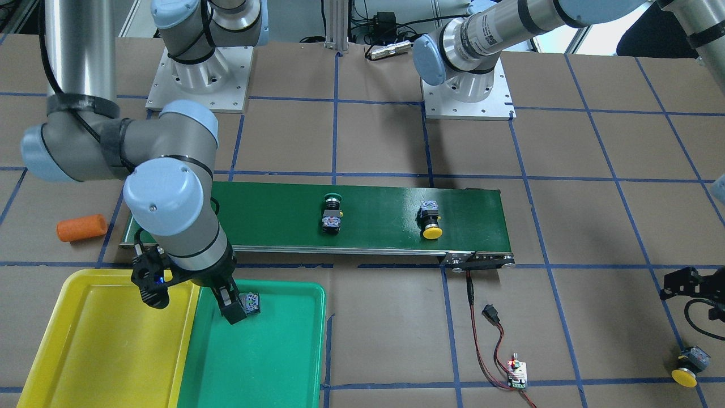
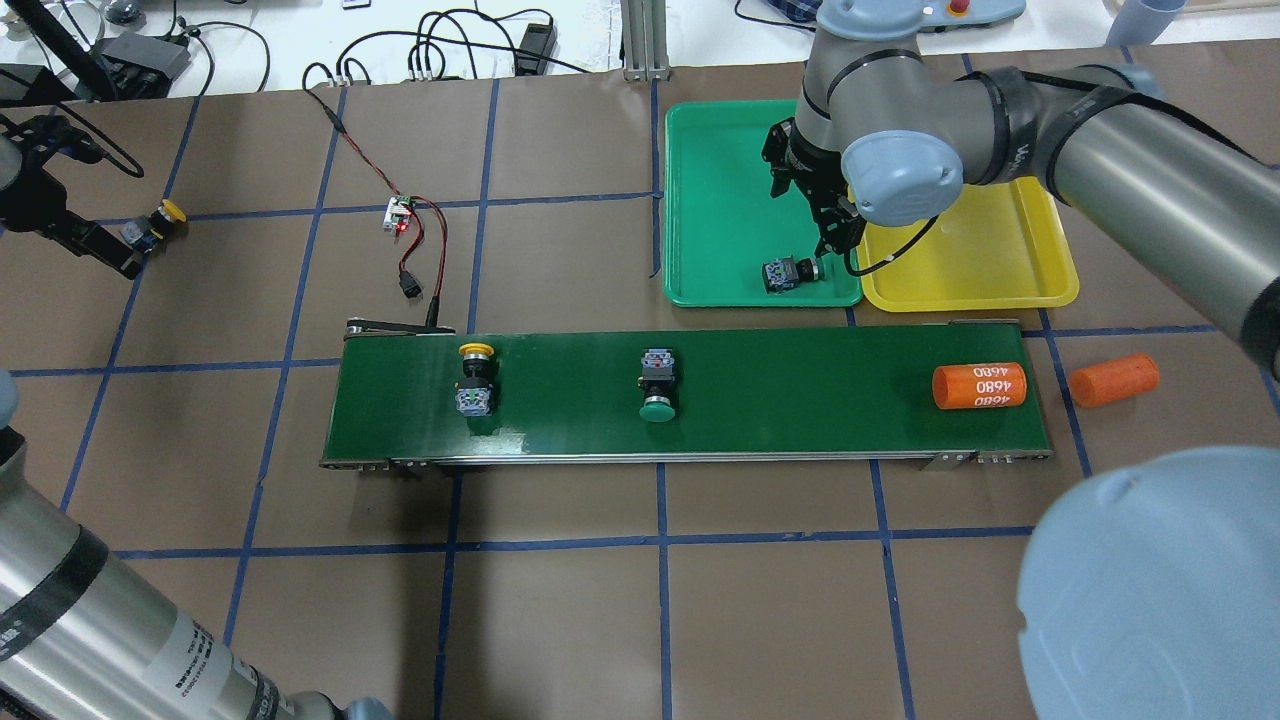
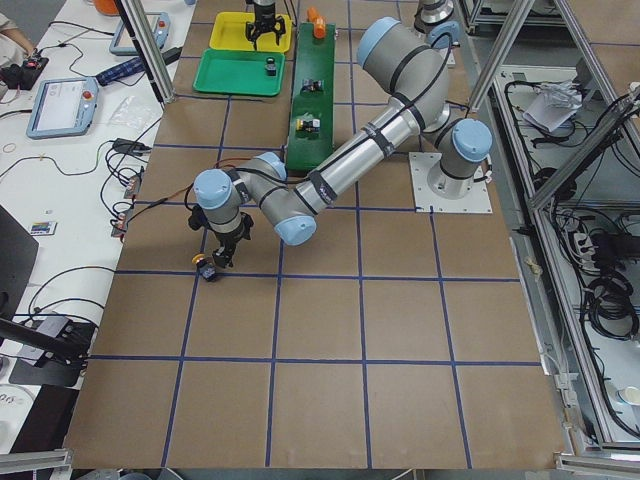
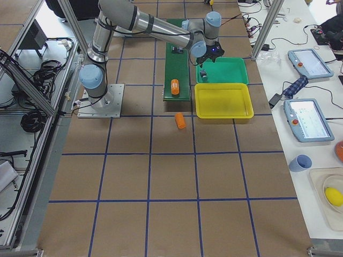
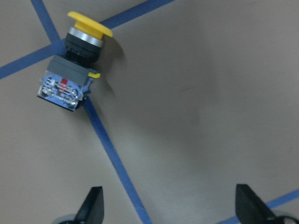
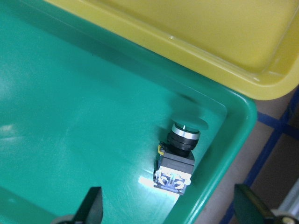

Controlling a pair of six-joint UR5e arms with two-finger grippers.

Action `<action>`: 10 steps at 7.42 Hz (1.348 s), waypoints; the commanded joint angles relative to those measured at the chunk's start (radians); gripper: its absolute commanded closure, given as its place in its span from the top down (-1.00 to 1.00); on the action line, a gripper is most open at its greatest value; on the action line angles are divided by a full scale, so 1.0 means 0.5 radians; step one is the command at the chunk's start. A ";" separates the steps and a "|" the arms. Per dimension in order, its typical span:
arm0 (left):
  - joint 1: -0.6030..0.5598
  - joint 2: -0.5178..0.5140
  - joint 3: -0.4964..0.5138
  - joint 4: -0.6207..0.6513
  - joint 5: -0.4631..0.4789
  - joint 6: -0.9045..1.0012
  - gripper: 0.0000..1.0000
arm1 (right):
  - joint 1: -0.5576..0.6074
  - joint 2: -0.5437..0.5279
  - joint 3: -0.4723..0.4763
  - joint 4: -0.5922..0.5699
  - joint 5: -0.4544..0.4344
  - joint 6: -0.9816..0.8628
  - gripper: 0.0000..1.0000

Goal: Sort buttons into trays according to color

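"Green conveyor belt (image 2: 800, 410) lay nearest the robot, didn't it? What sat on it?"

"Two of the buttons, well apart: a yellow-capped button (image 2: 475, 375) toward the robot's left and a green-capped one (image 2: 657, 385) near the middle, both on their sides. An orange cylinder (image 2: 980, 385) printed 4680 lay at the other end, with a second orange cylinder (image 2: 1113, 380) just off the belt on the paper. I took the belt for the feed, so those two buttons looked unsorted."

"And beyond the belt?"

"The green tray (image 2: 720, 200) and the yellow tray (image 2: 990, 270) stood side by side, touching, within the right arm's reach, which I judged was why they were put there. A green button (image 6: 180, 156) lay on its side in the green tray, in the corner next to the yellow tray: the right colour, so I counted that one done."

"Where were the fingers?"

"The right gripper (image 6: 170, 212) hung over that tray with its fingers spread wide. In its wrist view the button lay ahead of the tips, between their lines but touching neither. The left gripper (image 5: 171, 207), far out on the robot's left, was spread too, over bare paper. The fourth button (image 5: 70, 70), yellow-capped, lay on a blue tape line (image 5: 112, 154), ahead of the tips and off toward one finger's side, not between them. It would need to shift across before closing, I thought."
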 commanded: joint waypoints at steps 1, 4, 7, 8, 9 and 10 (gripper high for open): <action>-0.001 -0.191 0.214 0.017 0.014 0.100 1.00 | 0.009 -0.255 0.018 0.282 0.002 -0.353 1.00; -0.016 -0.339 0.340 0.099 -0.017 0.176 1.00 | 0.024 -0.433 0.088 0.472 0.005 -1.127 1.00; -0.037 -0.425 0.408 0.152 -0.160 0.250 1.00 | 0.293 -0.428 0.242 0.302 -0.035 -1.438 1.00; -0.038 -0.432 0.408 0.152 -0.179 0.275 0.66 | 0.312 -0.424 0.342 0.183 -0.026 -1.490 1.00; -0.044 -0.462 0.411 0.161 -0.179 0.320 0.50 | 0.304 -0.424 0.465 0.020 -0.020 -1.631 1.00; -0.053 -0.456 0.411 0.164 -0.161 0.315 -0.38 | 0.306 -0.424 0.554 -0.060 -0.020 -1.653 1.00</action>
